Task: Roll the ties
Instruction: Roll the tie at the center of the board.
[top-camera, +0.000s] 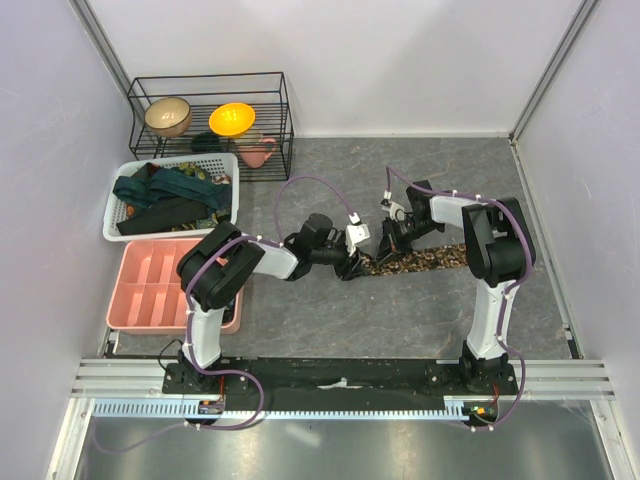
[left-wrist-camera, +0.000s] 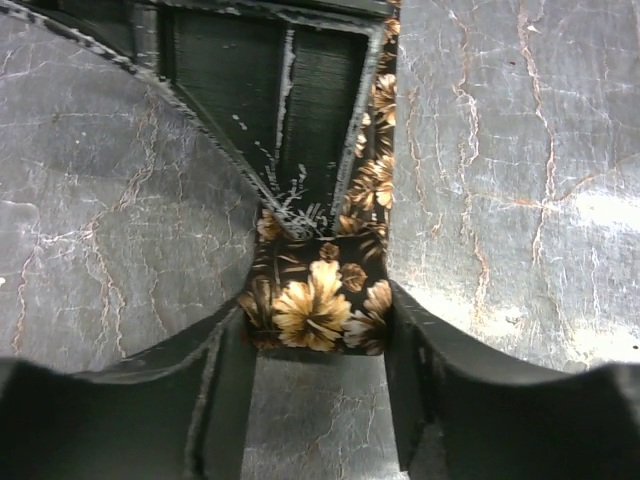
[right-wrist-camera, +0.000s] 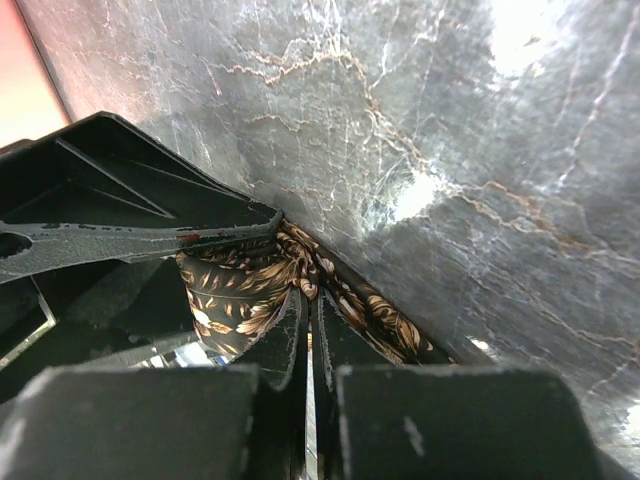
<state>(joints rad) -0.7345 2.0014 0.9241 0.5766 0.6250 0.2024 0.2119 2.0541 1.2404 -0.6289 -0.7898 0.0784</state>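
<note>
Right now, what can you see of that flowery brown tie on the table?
The floral tie is a narrow dark-brown fabric strip printed with tan flowers, lying flat on the grey marbled table. Its end sits inside the open left gripper; nearby it bunches where the shut right gripper appears to pinch it.

From above, one end of the brown tie (top-camera: 425, 258) is hidden under the left gripper (top-camera: 354, 268) and the right gripper (top-camera: 391, 247). The dark ties (top-camera: 165, 205) in the white basket (top-camera: 234, 195) are too jumbled to count. The right wrist view cuts the pink tray (right-wrist-camera: 20, 80) to a blurry corner.
</note>
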